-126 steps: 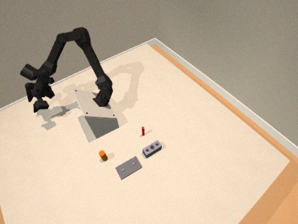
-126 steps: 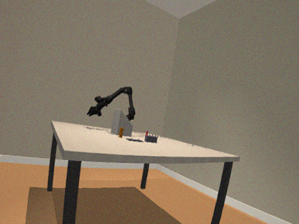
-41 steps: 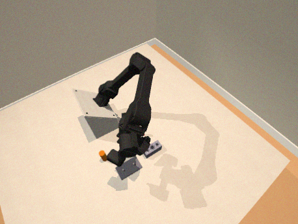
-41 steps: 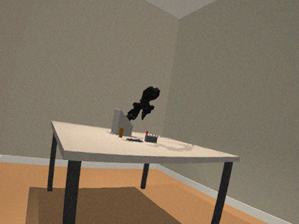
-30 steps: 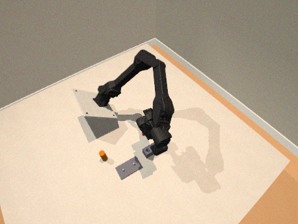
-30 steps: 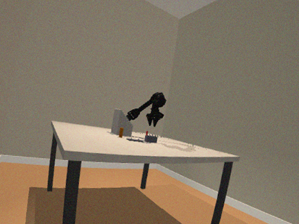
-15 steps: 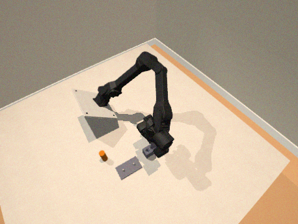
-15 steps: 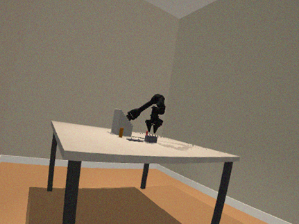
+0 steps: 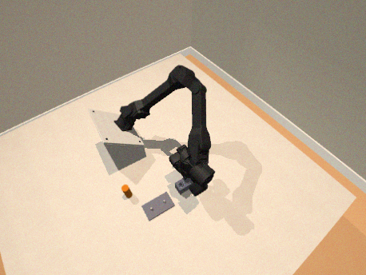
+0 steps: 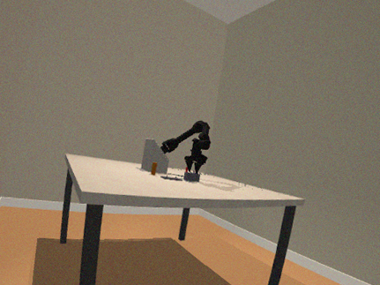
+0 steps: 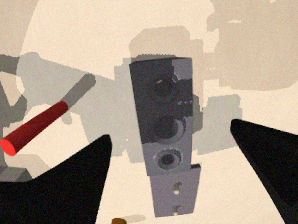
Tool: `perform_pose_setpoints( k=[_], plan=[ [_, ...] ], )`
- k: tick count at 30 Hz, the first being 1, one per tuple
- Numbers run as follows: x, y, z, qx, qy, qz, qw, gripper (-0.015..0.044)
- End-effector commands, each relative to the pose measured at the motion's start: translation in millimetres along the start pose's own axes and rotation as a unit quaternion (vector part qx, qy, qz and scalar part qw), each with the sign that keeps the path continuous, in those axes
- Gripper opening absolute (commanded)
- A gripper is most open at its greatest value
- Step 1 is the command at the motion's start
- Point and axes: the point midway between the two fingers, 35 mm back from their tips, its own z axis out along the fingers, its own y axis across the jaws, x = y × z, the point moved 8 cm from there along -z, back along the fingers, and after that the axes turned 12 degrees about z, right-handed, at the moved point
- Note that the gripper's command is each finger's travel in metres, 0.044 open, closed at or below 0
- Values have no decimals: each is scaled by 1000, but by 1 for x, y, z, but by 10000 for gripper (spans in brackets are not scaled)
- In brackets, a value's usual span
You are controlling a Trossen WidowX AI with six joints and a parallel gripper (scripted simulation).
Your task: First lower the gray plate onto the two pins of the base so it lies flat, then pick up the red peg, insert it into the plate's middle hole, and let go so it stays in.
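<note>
The gray plate [image 9: 183,185] [image 10: 191,178] [image 11: 150,110], a thick block with three holes in a row, lies on the table beside the base and off its pins. The flat base [image 9: 158,209] [image 11: 162,196] shows its two small pins. My gripper [image 10: 193,171] [image 11: 172,132] is open and empty, pointing down, with its fingers on either side of the plate in the wrist view. The arm hides its fingertips in the top view. The red peg [image 10: 187,170] [image 11: 39,125] stands upright near the plate, left of my fingers in the wrist view; the arm hides it in the top view.
An orange cylinder [image 9: 126,191] [image 10: 154,168] [image 11: 119,221] stands upright on the table [image 9: 80,224] [image 10: 122,183], on the far side of the base from the plate. A large gray slanted block [image 9: 129,157] [image 10: 149,157] stands behind it, under a black part of the arm assembly.
</note>
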Motion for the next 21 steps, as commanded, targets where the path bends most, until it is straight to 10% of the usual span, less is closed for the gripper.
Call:
perform_pose_setpoints(
  k=[1, 21],
  plan=[
    [0, 1, 9, -5, 1, 3, 1000, 440],
    [0, 3, 41, -5, 0, 3, 1000, 440]
  ],
)
